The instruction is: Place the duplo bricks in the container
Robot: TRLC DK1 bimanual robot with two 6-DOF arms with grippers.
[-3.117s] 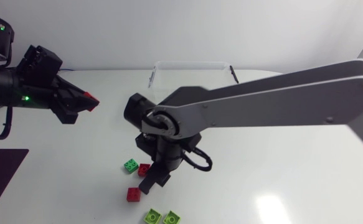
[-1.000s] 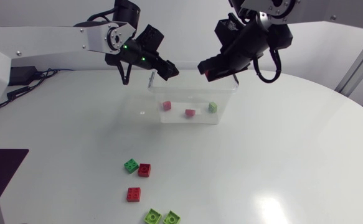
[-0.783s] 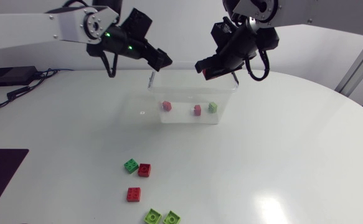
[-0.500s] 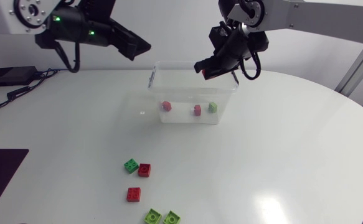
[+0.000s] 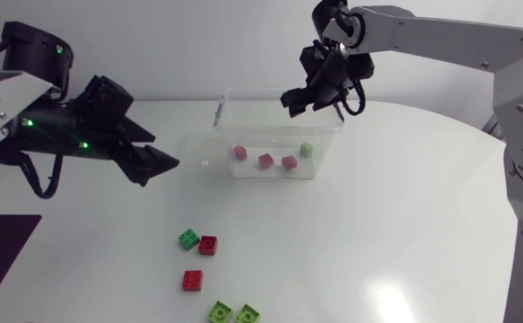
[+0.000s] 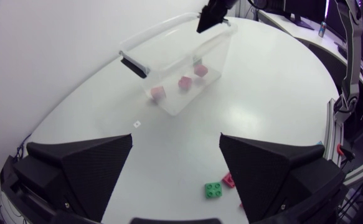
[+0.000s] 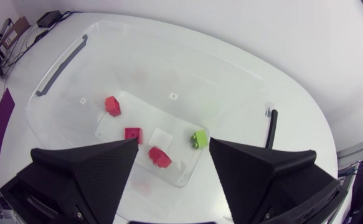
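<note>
Holding three red bricks [image 5: 265,160], one green brick [image 5: 307,150]: clear container [image 5: 270,91]; left pincer [image 5: 161,169], right pincer [image 5: 292,101] wide.

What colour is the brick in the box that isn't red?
Green. The green brick shows best in the right wrist view.

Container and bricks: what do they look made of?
Container: clear and glossy, probably hard plastic; its contents show plainly through the walls. Bricks: opaque red and green with smooth moulded studs and a slight sheen, apparently plastic too.
</note>
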